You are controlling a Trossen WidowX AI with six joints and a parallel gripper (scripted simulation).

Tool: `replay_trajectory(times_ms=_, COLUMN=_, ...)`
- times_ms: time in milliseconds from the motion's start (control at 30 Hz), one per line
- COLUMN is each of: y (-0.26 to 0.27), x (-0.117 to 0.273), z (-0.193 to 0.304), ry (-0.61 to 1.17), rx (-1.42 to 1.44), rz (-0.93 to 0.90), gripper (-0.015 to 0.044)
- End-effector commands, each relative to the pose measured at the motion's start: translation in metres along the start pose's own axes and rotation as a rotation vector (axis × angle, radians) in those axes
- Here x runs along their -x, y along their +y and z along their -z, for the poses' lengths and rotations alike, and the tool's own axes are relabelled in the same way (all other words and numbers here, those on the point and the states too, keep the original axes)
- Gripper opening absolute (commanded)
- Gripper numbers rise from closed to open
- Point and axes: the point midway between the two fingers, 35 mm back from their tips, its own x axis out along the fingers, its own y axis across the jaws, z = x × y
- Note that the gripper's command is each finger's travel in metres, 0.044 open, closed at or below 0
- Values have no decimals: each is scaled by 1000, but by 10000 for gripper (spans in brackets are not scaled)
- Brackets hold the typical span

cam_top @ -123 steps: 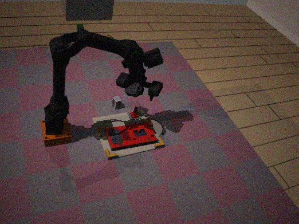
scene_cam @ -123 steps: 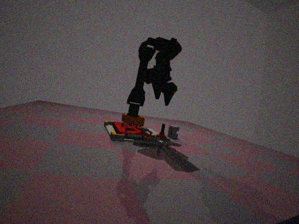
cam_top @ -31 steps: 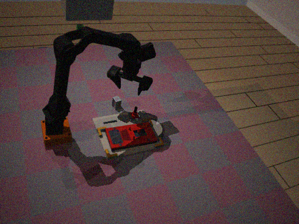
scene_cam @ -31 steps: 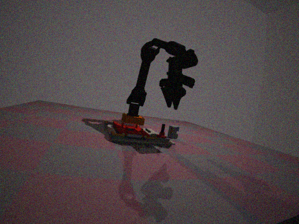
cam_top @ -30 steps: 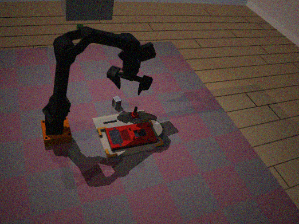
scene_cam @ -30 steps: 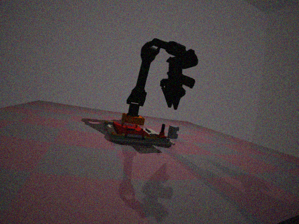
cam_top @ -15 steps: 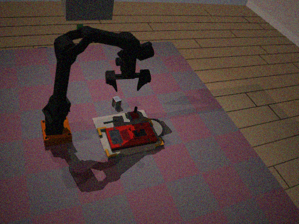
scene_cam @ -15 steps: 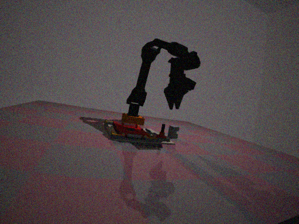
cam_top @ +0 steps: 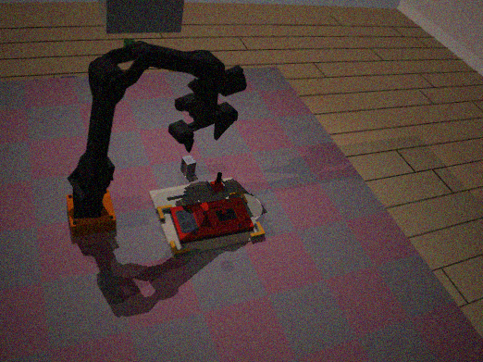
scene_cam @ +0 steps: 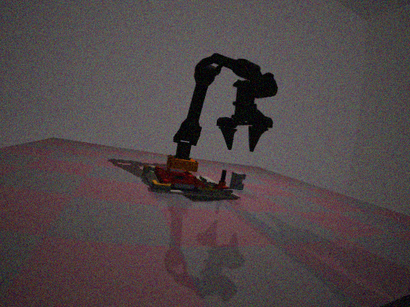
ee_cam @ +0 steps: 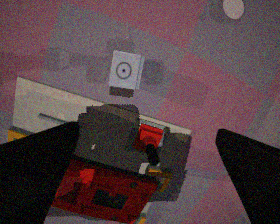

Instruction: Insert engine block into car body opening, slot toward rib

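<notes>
While the engine block (cam_top: 189, 166) (scene_cam: 236, 180) (ee_cam: 125, 70) stands upright on the pink-and-grey mat (cam_top: 287, 257) (scene_cam: 126, 222) (ee_cam: 220, 75), the pincer (cam_top: 203, 143) (scene_cam: 240, 150) (ee_cam: 150, 132) hangs above it with its fingers spread wide and nothing between them. The fingertips point down, well clear of the block's top. In the wrist view the block lies beyond the line joining the two tips, towards the upper edge, and sideways it falls within the gap, closer to the left-hand fingertip in that picture. Its pale top face carries a dark ring with a dot in the middle, and the exterior view shows a notch in one side.

The block sits just beside the pale board (cam_top: 159, 199) (ee_cam: 30, 102), outside the red car body (cam_top: 231, 227) (scene_cam: 177, 177) (ee_cam: 142, 187). That body rests on the board among yellow corner pieces (cam_top: 257, 236), with a dark recess (cam_top: 226, 214) (ee_cam: 110, 198) in its top. Between body and block, farther along the board's edge, is a small red piece (cam_top: 216, 186) (scene_cam: 222, 184) (ee_cam: 151, 135) with a black post (cam_top: 219, 177) (scene_cam: 224, 175) (ee_cam: 152, 154) rising from it. Shadow darkens that part of the board.
</notes>
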Motion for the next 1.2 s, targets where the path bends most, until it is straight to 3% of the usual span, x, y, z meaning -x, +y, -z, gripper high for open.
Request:
replay_trajectory(times_ms=0, y=1, x=-1, z=-2, ry=4, rx=116, rz=-9, gripper=440)
replay_trajectory(times_ms=1167, y=11, x=-3, z=-25, ry=-52, rx=1330, rz=-67, gripper=440)
